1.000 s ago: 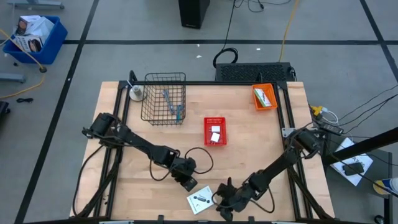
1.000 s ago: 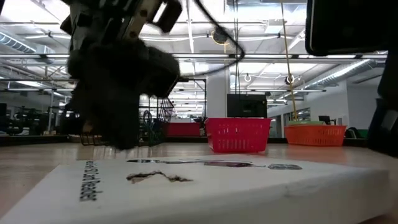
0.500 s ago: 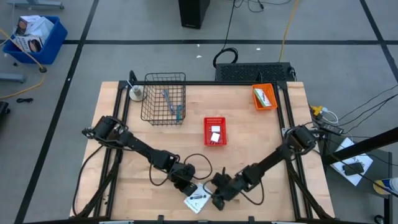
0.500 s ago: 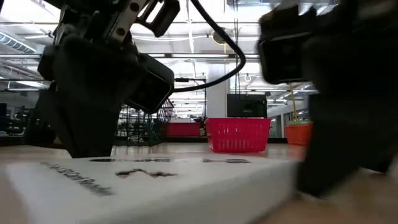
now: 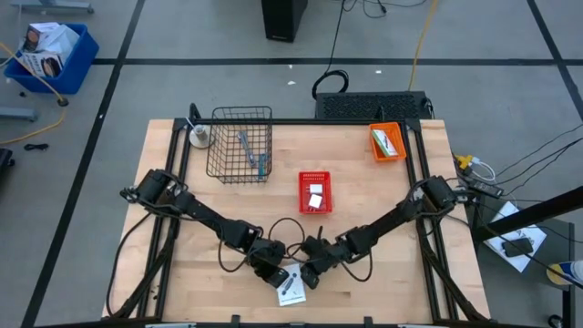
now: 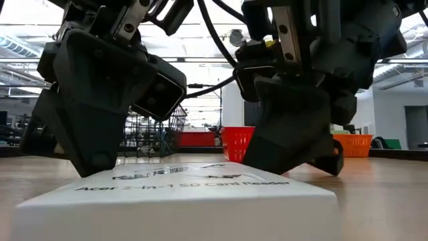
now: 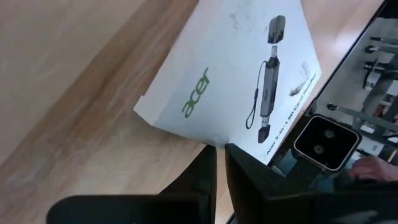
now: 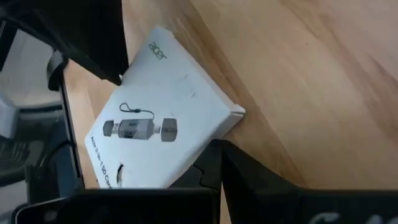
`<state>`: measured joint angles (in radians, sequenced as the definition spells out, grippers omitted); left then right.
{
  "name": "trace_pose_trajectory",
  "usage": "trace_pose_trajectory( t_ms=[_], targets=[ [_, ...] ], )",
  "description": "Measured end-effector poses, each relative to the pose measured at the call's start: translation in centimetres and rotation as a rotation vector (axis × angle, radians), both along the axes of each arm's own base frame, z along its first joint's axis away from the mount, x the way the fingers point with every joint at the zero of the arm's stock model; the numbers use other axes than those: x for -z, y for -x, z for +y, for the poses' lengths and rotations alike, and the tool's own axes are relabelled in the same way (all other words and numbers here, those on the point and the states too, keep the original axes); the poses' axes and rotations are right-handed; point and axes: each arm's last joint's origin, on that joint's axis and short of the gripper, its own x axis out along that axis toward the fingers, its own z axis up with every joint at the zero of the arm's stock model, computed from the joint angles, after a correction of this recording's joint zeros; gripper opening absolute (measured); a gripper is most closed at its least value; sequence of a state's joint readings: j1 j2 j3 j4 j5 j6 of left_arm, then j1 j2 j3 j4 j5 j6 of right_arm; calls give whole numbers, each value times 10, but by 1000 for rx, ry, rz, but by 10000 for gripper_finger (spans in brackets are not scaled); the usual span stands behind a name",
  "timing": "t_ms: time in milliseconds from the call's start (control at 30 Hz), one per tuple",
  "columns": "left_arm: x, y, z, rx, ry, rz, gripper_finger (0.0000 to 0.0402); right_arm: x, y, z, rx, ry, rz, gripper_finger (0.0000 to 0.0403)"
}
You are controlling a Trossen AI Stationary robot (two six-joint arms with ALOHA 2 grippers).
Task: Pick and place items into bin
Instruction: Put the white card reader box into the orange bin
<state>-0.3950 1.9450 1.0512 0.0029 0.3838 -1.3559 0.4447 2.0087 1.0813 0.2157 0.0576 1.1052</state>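
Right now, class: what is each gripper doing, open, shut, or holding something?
Left gripper: at the white box, fingers together, nothing held.
Right gripper: at the box's other side, fingers together, nothing held.

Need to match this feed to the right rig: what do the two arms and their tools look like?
Both arms are dark, near-black, jointed links. The left arm and right arm each end in a blocky black tool: left tool, right tool. A black cable loops above the left wrist. In the low view the tool bodies look angular and matt, and the right one shows a pale panel with a yellow spot.
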Motion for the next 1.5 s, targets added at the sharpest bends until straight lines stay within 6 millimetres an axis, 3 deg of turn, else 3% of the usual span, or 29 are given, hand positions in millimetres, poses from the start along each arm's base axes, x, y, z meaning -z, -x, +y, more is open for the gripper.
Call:
trace_pose_trajectory(
  t_ms=[167, 433, 733, 833, 1033, 1300, 1500],
  targets=[
    [0, 0, 1, 13, 2, 8, 37, -5, -5, 5, -114, -14, -105, 0],
    [1, 1, 3, 14, -24, 10, 37, -10, -6, 8, -174, -82, -129, 0],
    [1, 0, 5, 3, -51, -4, 37, -24, -12, 13, -201, -101, -277, 0],
    [2, -6, 9, -61, -102, -55, 37, -33, -19, 9, -137, -76, -360, 0],
    [1, -5, 10, -56, -82, -39, 37, -22, -16, 4, -99, -46, -292, 0],
    [2, -5, 13, -50, -77, -30, 37, -24, -15, 3, -117, -77, -276, 0],
    [-6, -13, 12, -33, 16, -106, 37, -41, 0, 25, -290, -170, -258, 0]
  ],
)
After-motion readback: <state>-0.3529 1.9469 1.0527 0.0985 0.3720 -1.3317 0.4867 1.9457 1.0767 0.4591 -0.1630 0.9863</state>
